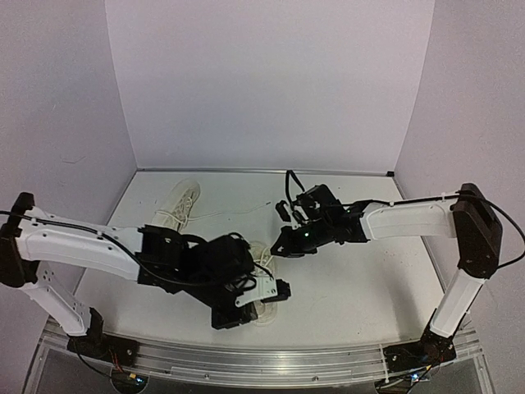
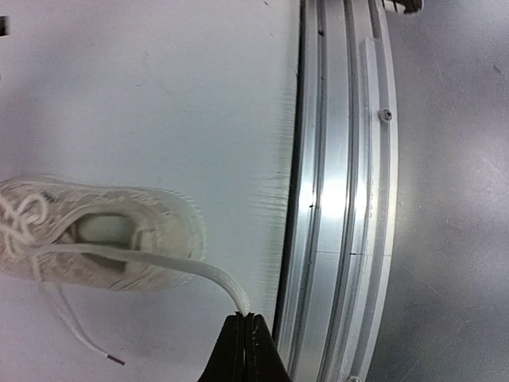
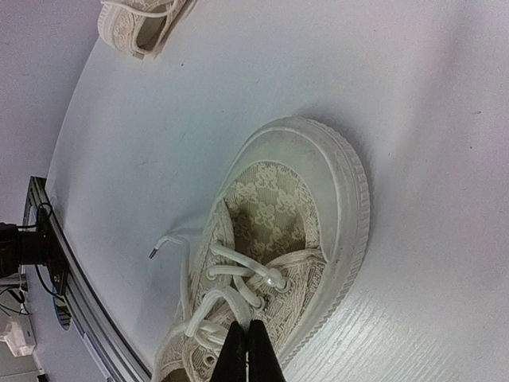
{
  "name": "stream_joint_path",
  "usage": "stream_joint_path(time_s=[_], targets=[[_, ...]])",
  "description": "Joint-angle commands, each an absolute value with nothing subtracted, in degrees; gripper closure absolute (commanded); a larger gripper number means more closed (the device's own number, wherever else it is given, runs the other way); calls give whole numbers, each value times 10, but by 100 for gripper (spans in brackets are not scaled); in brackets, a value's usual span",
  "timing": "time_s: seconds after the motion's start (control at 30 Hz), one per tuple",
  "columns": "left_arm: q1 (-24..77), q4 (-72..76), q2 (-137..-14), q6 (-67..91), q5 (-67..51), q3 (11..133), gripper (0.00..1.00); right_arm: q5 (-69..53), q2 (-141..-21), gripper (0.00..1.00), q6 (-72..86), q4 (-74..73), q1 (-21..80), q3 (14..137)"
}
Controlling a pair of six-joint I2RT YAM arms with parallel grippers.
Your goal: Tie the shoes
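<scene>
Shoes under inspection: the near shoe (image 1: 267, 317) and the far shoe (image 1: 176, 209), both on the white table (image 1: 369, 287).

Top view: the far shoe is noted at the back left, well apart from both arms, with its laces trailing loose over the surface. The near shoe is placed at centre front and is largely covered by the left arm (image 1: 82, 246). The right arm (image 1: 402, 220) is extended to the same shoe from the opposite side.

Left wrist view: the left gripper (image 2: 242, 318) is seen with its jaws pressed together on the lace (image 2: 159, 259). The lace runs in a loose curve from the eyelets, across the heel opening, toward the aluminium rail (image 2: 342, 199). The other lace end (image 2: 89, 333) is left slack on the table, unheld.

Right wrist view: the right gripper (image 3: 246, 330) is seen with its jaws together, tips set down among the crossed lacing (image 3: 238, 274) at the throat. Whether a strand is actually nipped cannot be determined. No knot or bow is observed on this shoe.

Assessment: the task is judged to be at an early stage. One lace is held and nothing is tied; the far shoe is untouched. The rail, just beside the left gripper, is judged to limit further pull in that direction. The slack end must be collected before a knot can be formed.
</scene>
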State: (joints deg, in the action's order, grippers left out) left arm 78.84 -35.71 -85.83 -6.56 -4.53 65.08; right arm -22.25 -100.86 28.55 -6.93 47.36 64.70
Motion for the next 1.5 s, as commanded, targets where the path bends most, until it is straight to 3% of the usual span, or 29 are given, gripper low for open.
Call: stream_joint_path(time_s=[0.0, 0.53, 0.63, 0.73, 0.9, 1.03, 1.23, 1.47], targets=[[809, -309, -951, -101, -67, 708, 100, -235, -1017, 100, 271, -58, 466, 676], [792, -206, -1111, -234, -95, 862, 99, -306, -1025, 100, 230, -54, 463, 691], [770, -171, -1104, -224, -106, 846, 93, -313, -1026, 100, 228, -52, 463, 690], [757, -140, -1092, -219, -113, 823, 79, -319, -1028, 100, 226, -50, 462, 691], [753, -134, -1053, -212, -115, 797, 59, -325, -1032, 100, 225, -47, 462, 693], [739, -114, -990, -183, -111, 749, 52, -332, -1036, 100, 228, -41, 462, 693], [699, -64, -859, -115, -81, 631, 46, -357, -1039, 100, 244, -17, 463, 694], [675, -13, -725, -31, 69, 501, 43, -370, -1057, 96, 255, -6, 481, 714]])
